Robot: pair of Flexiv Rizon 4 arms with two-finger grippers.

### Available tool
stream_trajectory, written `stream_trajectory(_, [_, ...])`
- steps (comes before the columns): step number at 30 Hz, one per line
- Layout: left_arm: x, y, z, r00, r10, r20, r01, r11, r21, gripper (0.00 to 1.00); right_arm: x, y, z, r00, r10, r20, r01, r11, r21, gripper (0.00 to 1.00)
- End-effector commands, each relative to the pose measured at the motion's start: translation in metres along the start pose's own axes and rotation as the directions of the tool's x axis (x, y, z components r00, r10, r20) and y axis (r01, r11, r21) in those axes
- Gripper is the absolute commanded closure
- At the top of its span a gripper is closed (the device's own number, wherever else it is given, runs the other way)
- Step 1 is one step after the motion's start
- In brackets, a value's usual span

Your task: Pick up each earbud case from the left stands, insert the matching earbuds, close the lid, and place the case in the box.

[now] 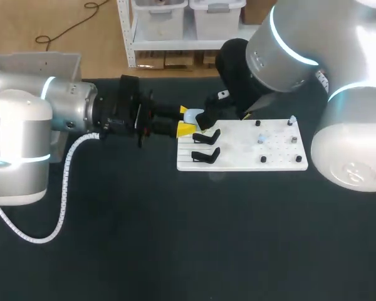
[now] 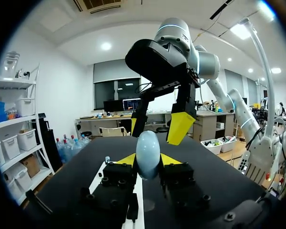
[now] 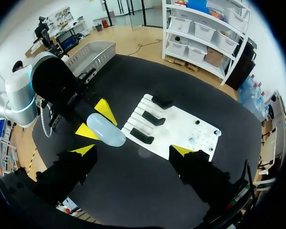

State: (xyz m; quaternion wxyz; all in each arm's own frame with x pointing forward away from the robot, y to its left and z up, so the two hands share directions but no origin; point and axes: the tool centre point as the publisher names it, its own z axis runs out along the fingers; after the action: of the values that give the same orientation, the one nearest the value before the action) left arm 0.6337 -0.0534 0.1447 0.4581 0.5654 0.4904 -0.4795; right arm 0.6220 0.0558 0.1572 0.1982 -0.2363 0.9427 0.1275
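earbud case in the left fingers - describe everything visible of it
The earbud case is a pale blue, egg-shaped shell, glossy like plastic, and looks closed. The left gripper is shut on it, yellow fingers on either side, and it pokes out past their tips. It is held above the table by the stand end of the white board. The right gripper is open above it.

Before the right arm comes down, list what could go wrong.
1. The rounded earbud case is held only by the yellow tips of the left gripper; a push could twist it or make it slip.
2. The open right gripper hangs close above them, so fingers may collide.
3. A dropped case could hit the nearby black stands on the white board.
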Motion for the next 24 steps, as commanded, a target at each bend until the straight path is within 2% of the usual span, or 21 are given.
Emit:
stream_trajectory(1, [0.001,0.000,0.000,1.000,0.003,0.003,-0.003,1.000,-0.002,1.00,-0.002,0.000,0.002,1.000,0.000,-0.001,0.000,1.000,0.001,0.00])
stream_trajectory(24, [0.001,0.000,0.000,1.000,0.003,0.003,-0.003,1.000,-0.002,1.00,-0.015,-0.005,-0.001,0.999,-0.001,0.045,-0.001,0.999,0.052,0.00])
